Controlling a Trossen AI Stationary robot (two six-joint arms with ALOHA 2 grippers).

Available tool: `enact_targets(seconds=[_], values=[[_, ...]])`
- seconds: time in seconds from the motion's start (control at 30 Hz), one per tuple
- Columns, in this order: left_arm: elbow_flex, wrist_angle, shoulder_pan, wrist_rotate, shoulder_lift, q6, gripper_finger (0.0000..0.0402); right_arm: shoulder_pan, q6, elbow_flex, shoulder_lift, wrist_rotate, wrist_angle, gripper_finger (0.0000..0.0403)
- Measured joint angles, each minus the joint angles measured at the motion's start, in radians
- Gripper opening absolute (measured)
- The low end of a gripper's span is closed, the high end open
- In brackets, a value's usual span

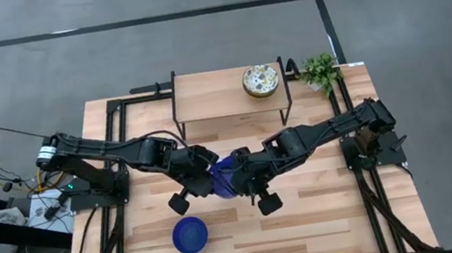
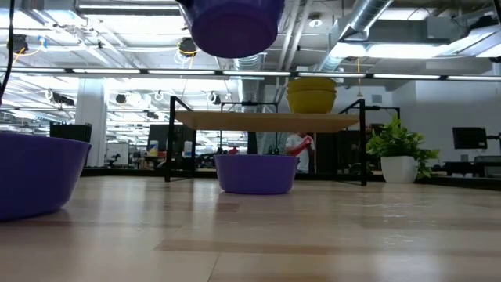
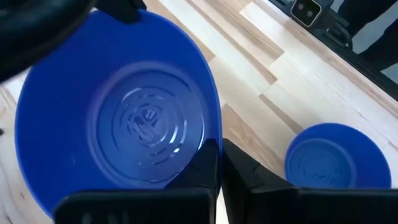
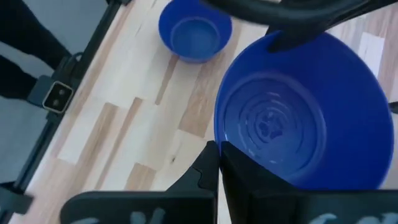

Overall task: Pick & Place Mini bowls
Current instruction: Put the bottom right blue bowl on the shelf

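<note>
Handover step, mid-table: left gripper (image 3: 219,163) and right gripper (image 4: 217,163) both clamped on rim of raised blue bowl (image 1: 226,178). Second blue bowl (image 1: 190,235) resting on table (image 1: 335,209). Next: release one gripper, then transfer.

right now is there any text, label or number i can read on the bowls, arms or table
None can be read.
Held blue bowl, pinched at the rim by both the left end effector and the right end effector: only moulded rings inside, no lettering.
Blue bowl on the table: plain.
Patterned bowl on the shelf: speckles only, no words.
Small square part on the frame: too small to read.
</note>
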Motion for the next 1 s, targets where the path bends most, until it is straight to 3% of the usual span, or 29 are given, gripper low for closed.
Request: enact_targets(seconds=[0.23,0.37,0.63,0.87,1.0], values=[[-0.001,-0.010,0.001,-0.011,0.000,-0.016,0.0002,-0.022,0.192,0.000,0.000,0.022,0.023,0.0013],[-0.003,-0.014,0.006,-0.061,0.001,-0.047,0.0002,-0.044,0.258,0.001,0.000,0.009,0.027,0.0053],[-0.003,-0.059,0.010,-0.060,0.001,-0.095,0.0002,-0.035,0.306,0.001,0.000,-0.009,-0.008,0.0147],[-0.003,-0.155,0.010,-0.257,-0.011,-0.123,0.0002,0.005,0.488,0.000,0.000,-0.004,-0.303,0.0187],[-0.003,-0.160,0.015,-0.341,-0.034,-0.117,0.0002,0.049,0.521,0.000,0.000,0.032,-0.380,0.0191]])
